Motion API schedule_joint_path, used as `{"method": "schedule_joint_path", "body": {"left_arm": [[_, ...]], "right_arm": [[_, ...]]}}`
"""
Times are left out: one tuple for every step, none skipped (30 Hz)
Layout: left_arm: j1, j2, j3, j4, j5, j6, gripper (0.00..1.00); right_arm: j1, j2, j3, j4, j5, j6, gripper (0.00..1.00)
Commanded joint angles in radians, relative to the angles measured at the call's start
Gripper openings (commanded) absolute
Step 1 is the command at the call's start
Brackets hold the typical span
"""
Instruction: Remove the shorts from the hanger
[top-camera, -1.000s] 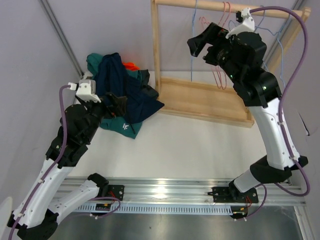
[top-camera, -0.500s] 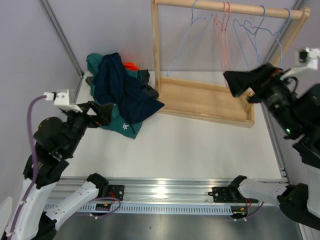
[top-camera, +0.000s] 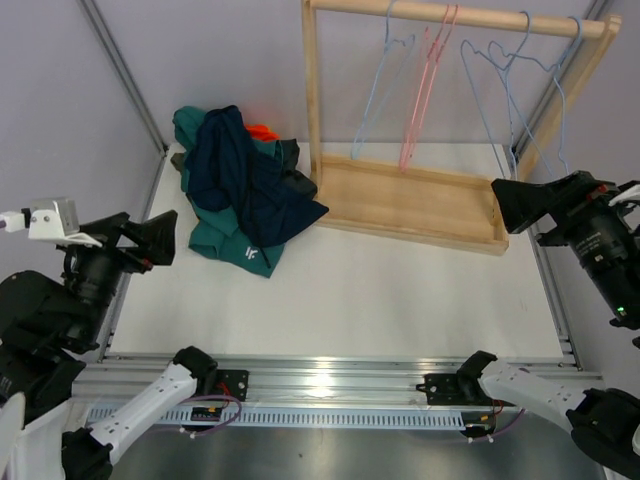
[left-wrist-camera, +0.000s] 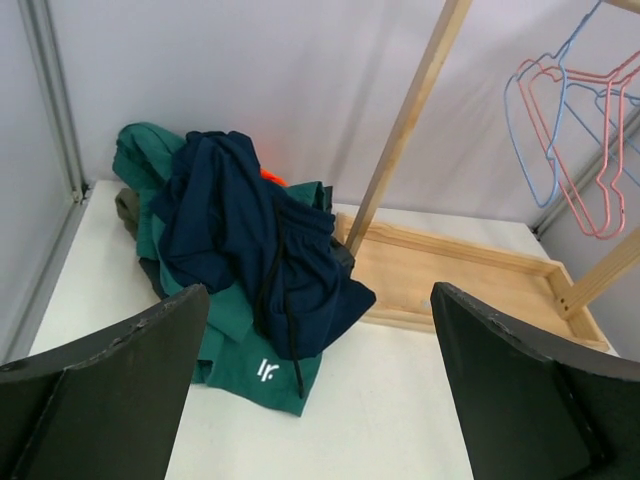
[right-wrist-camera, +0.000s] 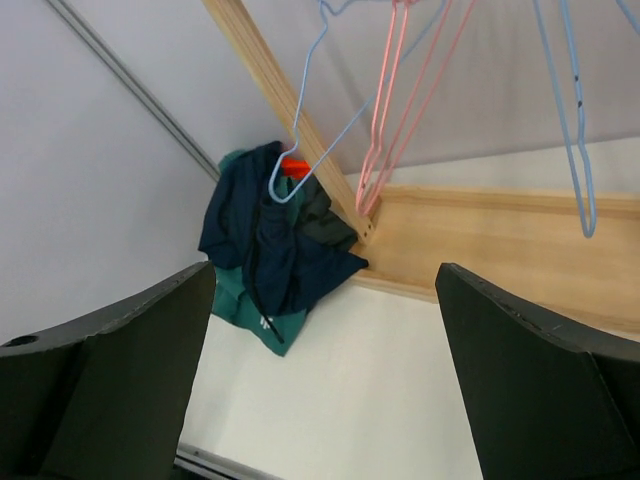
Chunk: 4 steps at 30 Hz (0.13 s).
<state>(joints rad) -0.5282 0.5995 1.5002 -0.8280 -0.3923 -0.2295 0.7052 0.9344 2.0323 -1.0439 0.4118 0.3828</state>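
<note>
The shorts lie in one heap (top-camera: 240, 190) at the back left of the table: navy on top (left-wrist-camera: 250, 230), teal beneath (left-wrist-camera: 255, 365), a bit of orange (top-camera: 262, 131), black (top-camera: 292, 165) and olive (left-wrist-camera: 125, 205) at the edges. The heap also shows in the right wrist view (right-wrist-camera: 275, 250). Several bare wire hangers, blue (top-camera: 375, 100) and pink (top-camera: 420, 90), hang on the wooden rack (top-camera: 415, 200). My left gripper (top-camera: 150, 240) is open and empty at the table's left edge. My right gripper (top-camera: 520, 205) is open and empty at the right edge, near the rack's right end.
The rack's wooden tray base (top-camera: 400, 205) stands at the back centre-right, its upright post (top-camera: 312, 90) next to the heap. A metal rail (top-camera: 320, 385) runs along the near edge. Grey walls close in left and back.
Both arms have pulled back and outward: the left gripper away from the heap to the left edge, the right gripper away from the hangers to the right edge. The hangers have swung.
</note>
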Motion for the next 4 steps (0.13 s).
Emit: {"method": "schedule_joint_path", "body": {"left_arm": [[-0.006,0.036,0.043,-0.046,-0.036,0.044,0.99],[-0.006,0.036,0.042,-0.045,-0.039,0.047,0.99],[-0.007,0.037,0.038,-0.039,-0.040,0.048,0.99],[-0.006,0.040,0.029,-0.033,-0.042,0.055,0.99]], "right_arm": [[-0.003,-0.005,-0.056,0.018,0.004,-0.021,1.00],[-0.003,-0.003,-0.066,0.027,0.004,-0.021,0.99],[-0.003,0.010,-0.070,0.021,0.010,-0.021,0.99],[-0.003,0.018,-0.079,0.021,0.021,-0.022,0.99]]}}
